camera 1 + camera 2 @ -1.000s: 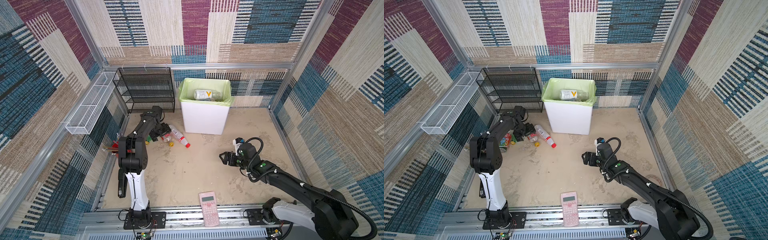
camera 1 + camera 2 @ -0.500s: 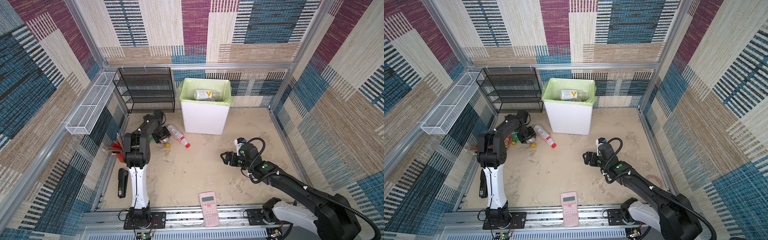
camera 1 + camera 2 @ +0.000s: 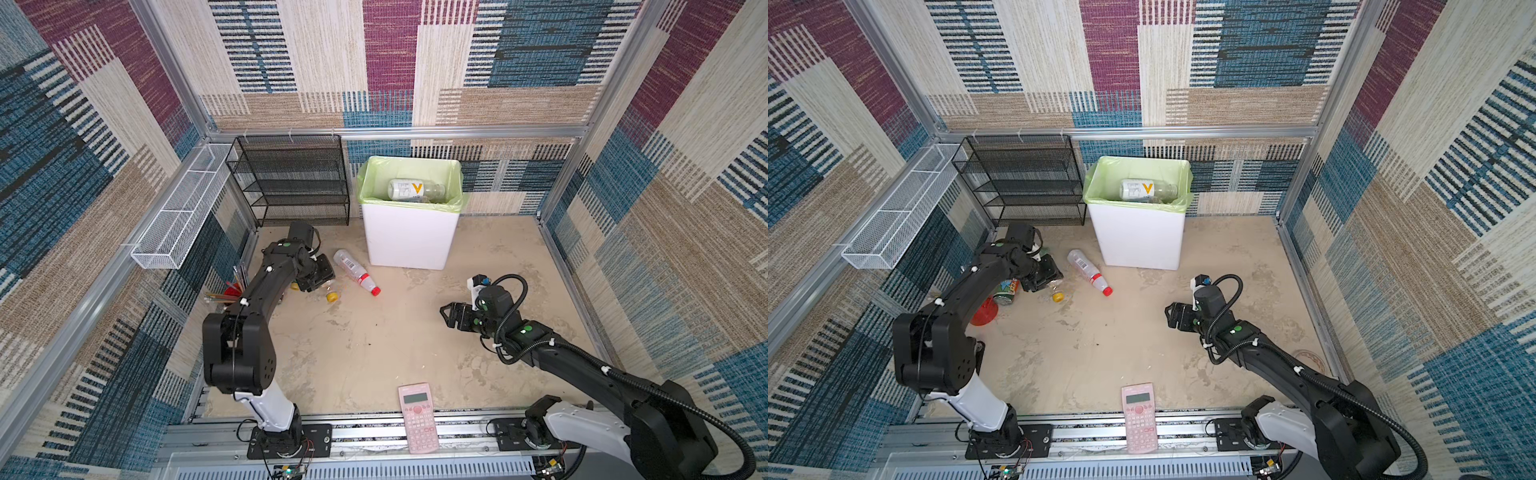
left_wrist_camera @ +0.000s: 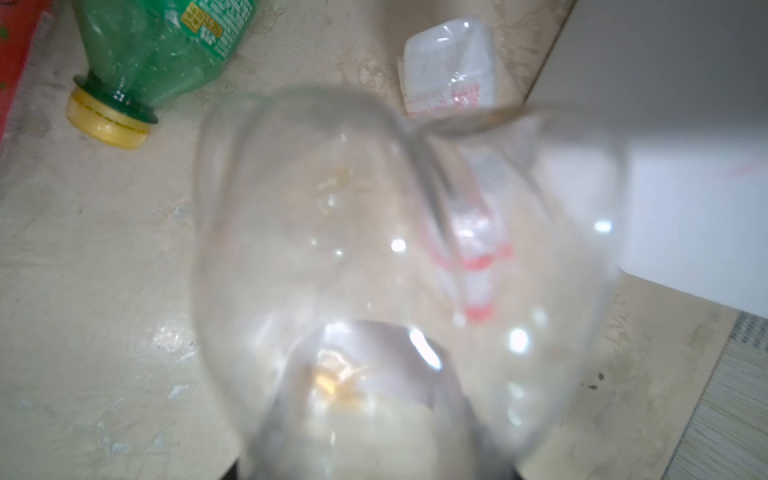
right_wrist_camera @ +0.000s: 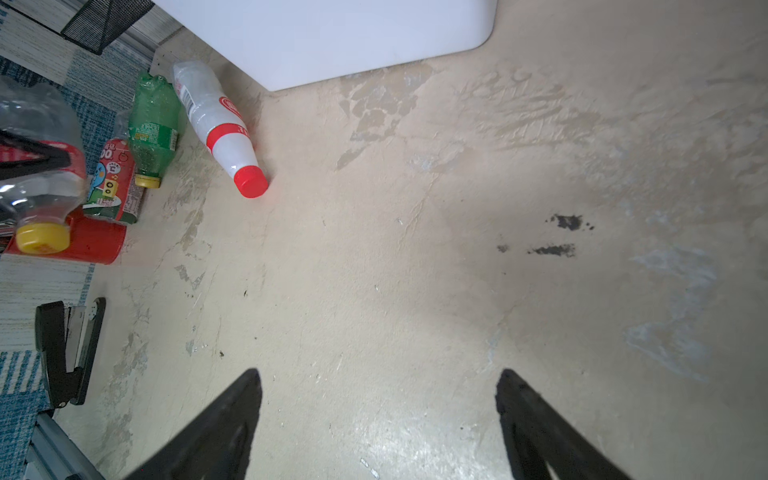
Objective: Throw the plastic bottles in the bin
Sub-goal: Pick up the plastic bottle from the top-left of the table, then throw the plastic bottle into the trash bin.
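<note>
The left gripper (image 3: 321, 277) seems clamped on a clear bottle (image 5: 41, 195) with a yellow cap, low near the rack (image 3: 291, 183), though its fingers are mostly hidden. The right gripper (image 3: 444, 318) hangs wide apart over bare floor (image 3: 374, 340). A red-capped bottle (image 3: 355, 272) lies just beside the bin (image 3: 409, 237), which holds a labelled bottle (image 3: 415, 190).

Middle floor (image 3: 374, 345) open; bottles (image 3: 356, 272) crowd beside bin (image 3: 409, 237).

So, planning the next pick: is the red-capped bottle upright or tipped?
Tipped: the red-capped bottle lies on its side, cap pointing away from the bin.
</note>
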Tool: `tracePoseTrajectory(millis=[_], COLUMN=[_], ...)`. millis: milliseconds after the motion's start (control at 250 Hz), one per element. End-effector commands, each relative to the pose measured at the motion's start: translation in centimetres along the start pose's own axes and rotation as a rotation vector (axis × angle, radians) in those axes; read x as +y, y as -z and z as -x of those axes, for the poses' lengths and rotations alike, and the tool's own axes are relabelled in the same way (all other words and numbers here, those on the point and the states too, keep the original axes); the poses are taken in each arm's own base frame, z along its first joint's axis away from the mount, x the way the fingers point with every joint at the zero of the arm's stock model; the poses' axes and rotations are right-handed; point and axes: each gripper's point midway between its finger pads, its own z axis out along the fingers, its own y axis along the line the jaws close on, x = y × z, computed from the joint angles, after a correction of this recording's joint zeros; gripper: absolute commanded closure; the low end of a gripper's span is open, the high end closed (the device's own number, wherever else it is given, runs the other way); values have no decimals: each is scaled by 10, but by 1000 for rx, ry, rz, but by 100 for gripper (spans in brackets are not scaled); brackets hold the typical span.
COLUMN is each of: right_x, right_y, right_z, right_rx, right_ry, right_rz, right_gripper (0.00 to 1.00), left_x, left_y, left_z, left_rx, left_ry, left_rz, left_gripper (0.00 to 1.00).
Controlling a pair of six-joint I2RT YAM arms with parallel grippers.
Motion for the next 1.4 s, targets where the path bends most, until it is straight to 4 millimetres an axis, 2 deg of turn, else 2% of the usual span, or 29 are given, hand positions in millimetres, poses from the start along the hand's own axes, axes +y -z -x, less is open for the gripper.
tracePoseTrajectory(millis=[0, 144, 256, 376, 528, 576, 612, 632, 676, 752, 776, 868, 872, 880, 1004, 1160, 1268, 1396], right_x=[11, 13, 14, 15, 15, 14, 13, 13, 12, 9, 8, 4, 4, 4, 1, 0, 2, 6], right_y=[-4, -11, -13, -13, -7, -4, -2, -1, 2, 6, 8, 12, 12, 12, 13, 11, 7, 3], right_z=[10, 8, 8, 10, 12, 13, 13, 13, 14, 13, 13, 10, 10, 10, 7, 5, 6, 8], right_rx=[-25, -12, -10, -14, -35, -42, -48, -52, -60, -68, -73, -83, -83, -83, -81, -71, -61, -49], right_ry=[-2, 5, 11, 15, 12, 6, 3, 0, -3, -10, -14, -27, -27, -28, -35, -33, -28, -15], right_rz=[50, 61, 65, 67, 64, 61, 60, 59, 55, 46, 43, 35, 34, 34, 27, 25, 27, 39], right_gripper=[11, 11, 11, 11, 11, 11, 11, 11, 11, 11, 11, 11, 11, 11, 11, 11, 11, 12], left_x=[-17, -38, -74, -143, -255, -288, -308, -317, -329, -331, -331, -332, -333, -333, -307, -290, -271, -244], left_y=[24, 58, 97, 155, 232, 257, 273, 282, 300, 321, 320, 314, 306, 306, 321, 343, 360, 362], left_z=[-7, -14, 2, 39, 102, 121, 132, 138, 144, 149, 151, 144, 145, 144, 135, 116, 110, 104], left_rx=[-66, -181, -329, -492, -644, -696, -729, -751, -804, -855, -835, -800, -792, -796, -883, -902, -949, -954], left_ry=[-30, -69, -148, -257, -375, -401, -413, -418, -415, -377, -364, -375, -373, -374, -345, -393, -384, -356], left_rz=[-127, -273, -406, -570, -786, -841, -872, -891, -949, -1044, -1052, -1031, -1023, -1023, -1007, -964, -948, -901], left_gripper=[57, 56, 55, 53, 45, 38, 28, 23, 18, 13, 9, 6, 6, 6, 6, 7, 8, 9])
